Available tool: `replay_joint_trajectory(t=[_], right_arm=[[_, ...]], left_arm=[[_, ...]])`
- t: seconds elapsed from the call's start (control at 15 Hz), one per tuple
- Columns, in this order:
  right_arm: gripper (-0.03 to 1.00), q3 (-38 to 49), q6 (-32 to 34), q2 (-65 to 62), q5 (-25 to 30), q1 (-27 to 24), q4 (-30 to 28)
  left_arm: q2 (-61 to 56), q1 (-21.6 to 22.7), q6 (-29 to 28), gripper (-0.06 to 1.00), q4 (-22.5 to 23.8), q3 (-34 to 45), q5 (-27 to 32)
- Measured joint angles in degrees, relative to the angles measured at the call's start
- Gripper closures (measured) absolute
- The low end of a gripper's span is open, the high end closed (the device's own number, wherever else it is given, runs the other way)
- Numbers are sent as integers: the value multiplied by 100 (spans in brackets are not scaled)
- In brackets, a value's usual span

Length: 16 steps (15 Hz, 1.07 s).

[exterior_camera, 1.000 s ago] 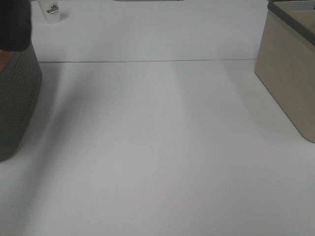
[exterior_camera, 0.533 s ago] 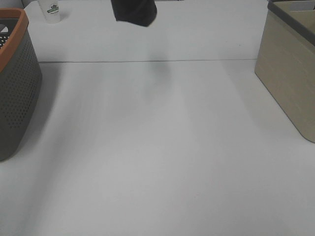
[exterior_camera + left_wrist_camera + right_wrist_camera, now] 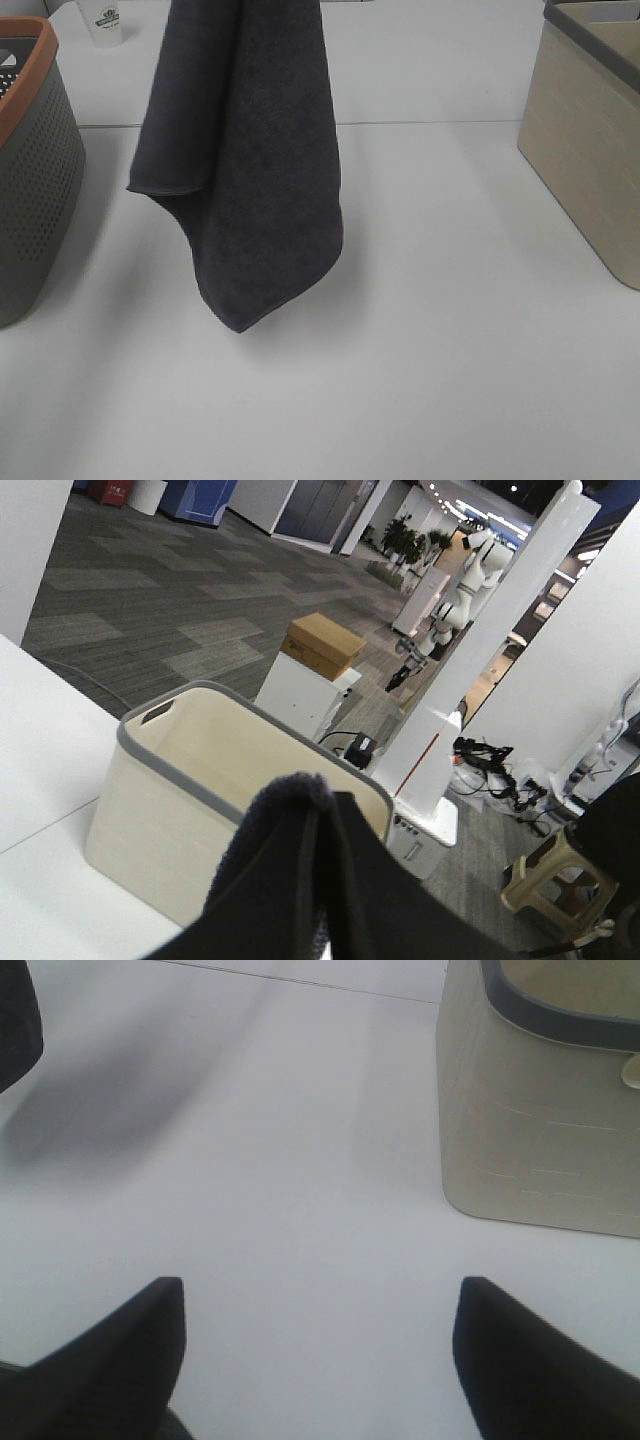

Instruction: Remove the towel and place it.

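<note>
Left pincer first: its fingers are buried under the cloth in its own wrist view, yet it is pressed together and, to judge by the fabric bunched right in front of that camera, pinching the dark charcoal-grey plush towel [image 3: 330, 900] near the cloth's upper part. In the high view the towel [image 3: 250, 150] hangs in long folds from above the frame, its lowest corner dangling close over the white table [image 3: 450, 350], though I cannot tell whether it touches. It hangs to the right of the grey perforated plastic basket with an orange rim [image 3: 35, 200] and well apart from the beige basket with a dark grey rim [image 3: 590, 150] on the far right; a small white paper cup [image 3: 105, 25] stands at the back. The right pincer [image 3: 320, 1350] hovers well above bare table with its fingertips spread wide and nothing between them, the beige basket [image 3: 540, 1130] ahead of it and a corner of the towel [image 3: 15, 1020] at the edge of its view. The removal looks done and the carry is in hand. Next comes the placing: bring the cloth over its destination, lower it so the hanging corner lands first, then let go, perhaps with the idle arm helping to spread it.
</note>
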Motion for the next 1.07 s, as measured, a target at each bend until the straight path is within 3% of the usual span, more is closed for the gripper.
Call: replay_joint_trajectory(t=[0.27, 0.6, 0.87, 0.93, 1.0, 1.07], right_arm=[[23, 0, 0, 0, 0, 0, 0], [23, -69, 0, 86, -120, 0, 275], [23, -120, -338, 1157, -1633, 0, 1192], [23, -120, -636, 1524, -2017, 0, 1358], [23, -120, -1421, 2252, -2727, 0, 1925], [23, -126, -2051, 2618, -2905, 0, 2469]], left_arm=[[92, 6, 894, 94, 34, 407, 11], [109, 6, 1301, 94, 52, 1627, 160], [109, 6, 1329, 94, 46, 1707, 183], [109, 6, 1329, 94, 46, 1707, 189], [109, 6, 1329, 94, 46, 1702, 309], [109, 6, 1329, 94, 52, 1662, 321]])
